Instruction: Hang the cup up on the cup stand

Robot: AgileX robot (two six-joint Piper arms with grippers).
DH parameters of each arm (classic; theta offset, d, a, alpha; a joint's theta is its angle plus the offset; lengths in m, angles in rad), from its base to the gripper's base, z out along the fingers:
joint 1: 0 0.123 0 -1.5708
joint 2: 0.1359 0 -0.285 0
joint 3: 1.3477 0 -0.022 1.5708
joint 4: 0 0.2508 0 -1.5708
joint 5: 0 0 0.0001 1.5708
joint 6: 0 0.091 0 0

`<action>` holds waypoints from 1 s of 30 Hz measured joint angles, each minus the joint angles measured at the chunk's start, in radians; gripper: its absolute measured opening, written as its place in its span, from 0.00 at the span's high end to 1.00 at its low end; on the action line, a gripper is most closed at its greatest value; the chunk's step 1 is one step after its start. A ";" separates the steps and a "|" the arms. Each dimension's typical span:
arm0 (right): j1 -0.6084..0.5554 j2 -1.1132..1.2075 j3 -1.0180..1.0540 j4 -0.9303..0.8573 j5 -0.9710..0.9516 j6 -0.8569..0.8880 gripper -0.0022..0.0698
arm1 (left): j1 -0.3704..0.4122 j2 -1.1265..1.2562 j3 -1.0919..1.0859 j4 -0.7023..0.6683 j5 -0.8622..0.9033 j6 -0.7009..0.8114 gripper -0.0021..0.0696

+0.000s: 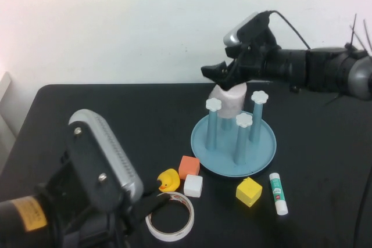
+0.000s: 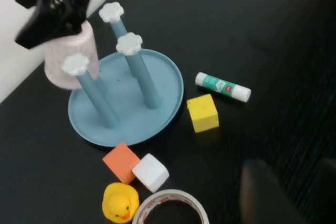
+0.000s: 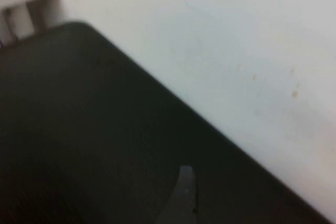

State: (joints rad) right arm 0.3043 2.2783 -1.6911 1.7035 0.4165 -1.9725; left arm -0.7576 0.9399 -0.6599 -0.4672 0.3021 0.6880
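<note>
The pale pink cup (image 1: pixel 228 101) sits upside down over the back post of the light blue cup stand (image 1: pixel 263 150), tilted slightly. It also shows in the left wrist view (image 2: pixel 68 61), behind the stand (image 2: pixel 160 90). My right gripper (image 1: pixel 224 76) hovers just above the cup's upturned base with its fingers apart and nothing between them; it shows black above the cup in the left wrist view (image 2: pixel 48 23). The right wrist view shows only one finger (image 3: pixel 184 195), the table, the wall and a white object at the top left. My left gripper (image 1: pixel 152 200) is nearly closed and empty at the front left, above the tape roll.
In front of the stand lie an orange cube (image 1: pixel 189 166), a white cube (image 1: pixel 193 185), a yellow cube (image 1: pixel 249 191), a rubber duck (image 1: pixel 168 179), a tape roll (image 1: pixel 170 217) and a glue stick (image 1: pixel 278 193). A white wall rises behind the table.
</note>
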 joint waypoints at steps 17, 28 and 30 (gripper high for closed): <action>-0.069 -0.422 0.000 -0.313 0.631 0.389 0.96 | 0.000 -0.694 0.181 0.630 0.311 -0.822 0.97; -0.069 -0.722 0.215 -0.320 0.632 0.382 0.96 | 0.000 -0.933 0.278 0.825 0.450 -1.072 0.97; -0.069 -0.800 0.308 -0.322 0.594 0.356 0.96 | 0.000 -0.935 0.282 0.825 0.450 -1.075 0.97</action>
State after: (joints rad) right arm 0.2357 1.4787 -1.3827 1.3814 1.0110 -1.6164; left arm -0.7576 0.0050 -0.3778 0.3578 0.7519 -0.3873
